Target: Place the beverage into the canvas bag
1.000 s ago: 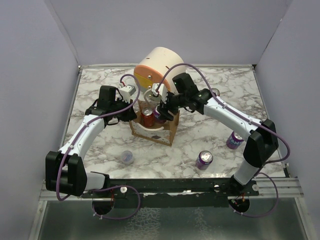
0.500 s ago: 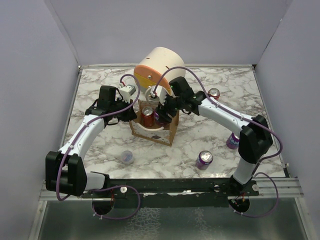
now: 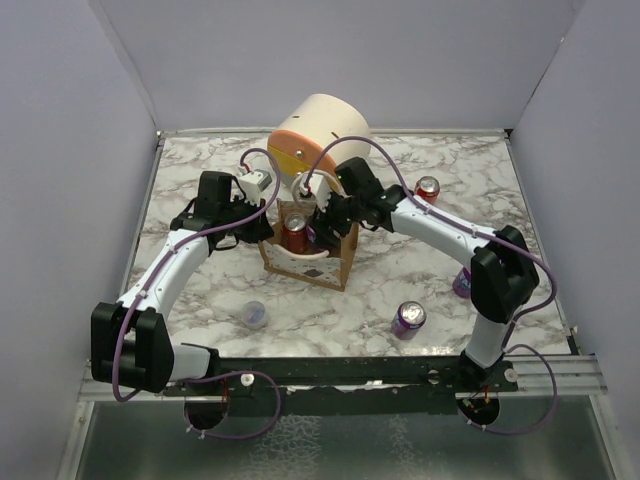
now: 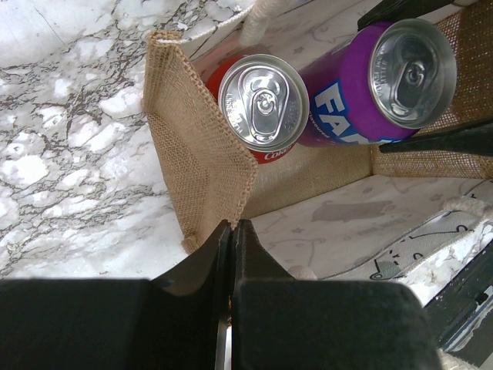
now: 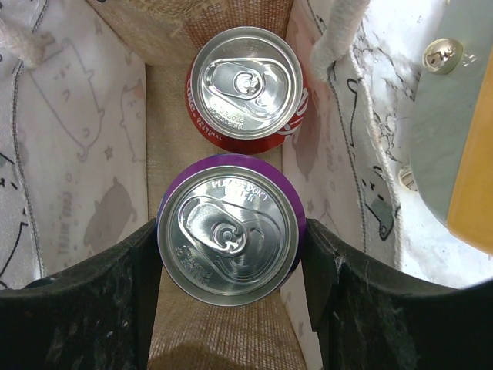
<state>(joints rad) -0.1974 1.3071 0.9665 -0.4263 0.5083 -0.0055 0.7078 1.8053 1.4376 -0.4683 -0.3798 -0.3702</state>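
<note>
The tan canvas bag [image 3: 318,264] stands open at the table's middle. A red can [image 3: 294,232] stands upright inside it. My right gripper [image 3: 322,226] reaches down into the bag and is shut on a purple beverage can [image 5: 229,231], which it holds upright beside the red can [image 5: 245,89]. My left gripper [image 4: 233,225] is shut on the top edge of the bag's burlap wall [image 4: 202,162], at its left side. In the left wrist view the red can [image 4: 263,104] and the purple can [image 4: 385,81] sit side by side in the bag. A white handle [image 5: 339,35] hangs by the rim.
The large cream cylinder [image 3: 322,128] with an orange front stands right behind the bag. A red can [image 3: 428,187] stands at the back right. A purple can [image 3: 408,318] stands at the front right, and another [image 3: 460,284] is partly hidden behind my right arm. A small lilac cup [image 3: 255,314] lies at the front left.
My right arm has lowered the purple can further down into the bag, beside the red can. The left gripper has held still on the bag's edge.
</note>
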